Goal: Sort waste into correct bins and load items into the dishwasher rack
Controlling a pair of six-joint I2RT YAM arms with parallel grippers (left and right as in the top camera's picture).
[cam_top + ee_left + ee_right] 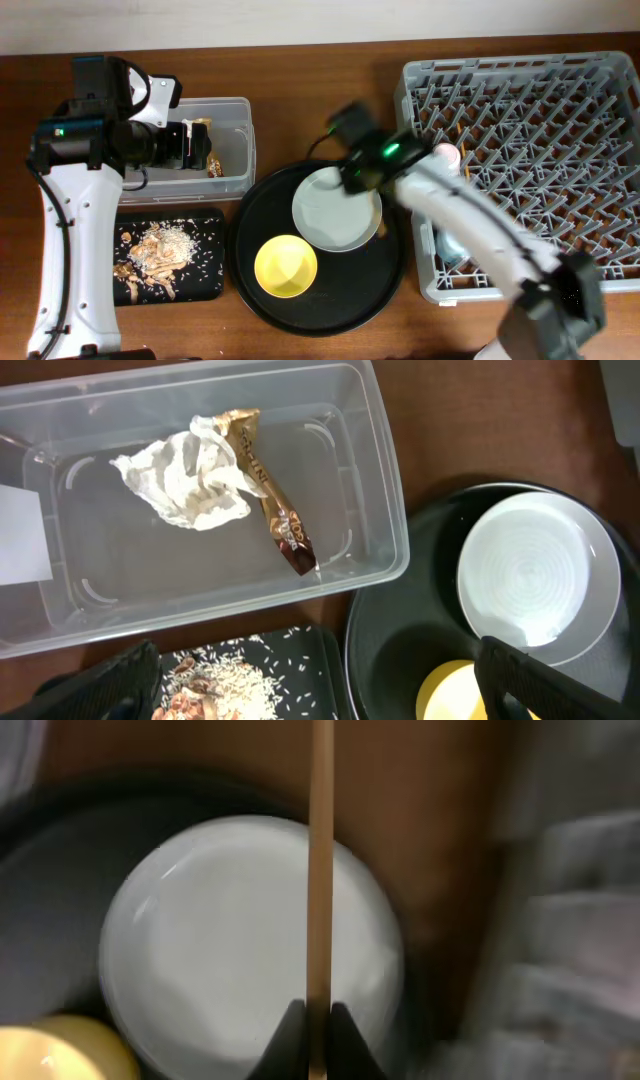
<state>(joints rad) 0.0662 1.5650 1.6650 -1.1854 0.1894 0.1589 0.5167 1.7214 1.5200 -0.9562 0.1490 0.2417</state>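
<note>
My right gripper (pixel 320 1020) is shut on a light wooden chopstick (pixel 320 870), held above the pale round plate (pixel 250 950); in the overhead view it (pixel 352 178) is blurred over the plate (pixel 335 215). A yellow bowl (pixel 286 266) sits beside the plate. My left gripper (pixel 320 695) is open and empty above the clear tub (pixel 390 530), which holds the white paper wad (pixel 190 485) and the gold-brown wrapper (pixel 275 510). The small black tray (pixel 205 285) holds food scraps (pixel 160 250). The grey rack (pixel 540 150) holds a pink cup (pixel 447 153) and a blue cup (pixel 452 245).
The plate and bowl lie on a large round black tray (pixel 390 270) between the tub and the rack. The brown table's back edge meets a white wall. The left arm's white link runs down the left side.
</note>
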